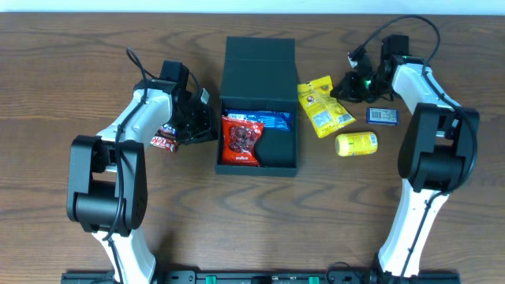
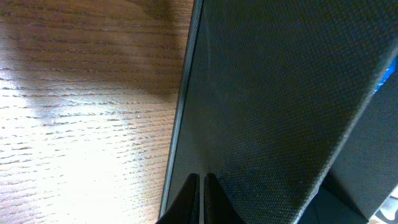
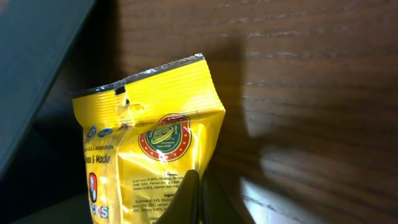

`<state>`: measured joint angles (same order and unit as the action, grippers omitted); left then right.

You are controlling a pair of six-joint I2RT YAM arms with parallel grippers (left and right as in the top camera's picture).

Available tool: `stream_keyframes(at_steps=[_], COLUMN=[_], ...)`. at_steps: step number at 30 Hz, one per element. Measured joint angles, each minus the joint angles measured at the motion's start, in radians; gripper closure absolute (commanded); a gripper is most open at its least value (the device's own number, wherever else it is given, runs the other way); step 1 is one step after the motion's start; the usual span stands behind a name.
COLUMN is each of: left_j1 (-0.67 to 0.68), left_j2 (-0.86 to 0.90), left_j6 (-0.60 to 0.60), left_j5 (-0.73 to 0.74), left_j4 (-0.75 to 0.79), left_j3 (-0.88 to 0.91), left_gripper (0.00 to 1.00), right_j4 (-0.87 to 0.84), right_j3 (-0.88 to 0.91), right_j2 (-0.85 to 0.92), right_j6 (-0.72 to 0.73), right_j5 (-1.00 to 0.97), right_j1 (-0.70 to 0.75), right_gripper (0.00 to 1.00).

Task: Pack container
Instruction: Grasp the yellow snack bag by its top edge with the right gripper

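The right gripper (image 3: 198, 180), its jaws together at the yellow packet (image 3: 149, 149), pinches the foil. The container (image 1: 259, 71) stands open in the middle of the brown wooden table (image 1: 71, 47), and the left gripper (image 2: 202, 180), jaws together, is beside its outer wall.

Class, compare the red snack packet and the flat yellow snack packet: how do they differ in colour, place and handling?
The red packet lies inside the container; the yellow packet lies on the table beside it. No gripper touches the red packet; the right gripper has its jaws shut on the yellow packet's edge. Both are flat, sealed snack packets.
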<state>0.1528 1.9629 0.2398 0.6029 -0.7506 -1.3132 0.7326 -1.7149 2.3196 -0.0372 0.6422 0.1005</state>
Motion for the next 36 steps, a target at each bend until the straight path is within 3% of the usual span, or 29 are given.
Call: stream_keyframes(at_steps=[4, 16, 23, 36], left_j1=[0.0, 0.0, 0.0, 0.0], left_j2=[0.0, 0.0, 0.0, 0.0], left_j6=[0.0, 0.0, 0.0, 0.0], left_j5=[0.0, 0.0, 0.0, 0.0], left_j4=[0.0, 0.0, 0.001, 0.02], left_j3=[0.0, 0.0, 0.0, 0.0], left_gripper=[0.94, 0.94, 0.94, 0.94], right_j4=[0.057, 0.233, 0.256, 0.288], right_j3=[-0.019, -0.308, -0.321, -0.321], right_j2=[0.0, -0.074, -0.138, -0.356], right_j6=[0.0, -0.001, 0.014, 0.31], right_j5=[0.018, 0.021, 0.025, 0.078], right_j1=[0.0, 0.0, -0.001, -0.109], right_gripper=[0.99, 0.99, 0.99, 0.99])
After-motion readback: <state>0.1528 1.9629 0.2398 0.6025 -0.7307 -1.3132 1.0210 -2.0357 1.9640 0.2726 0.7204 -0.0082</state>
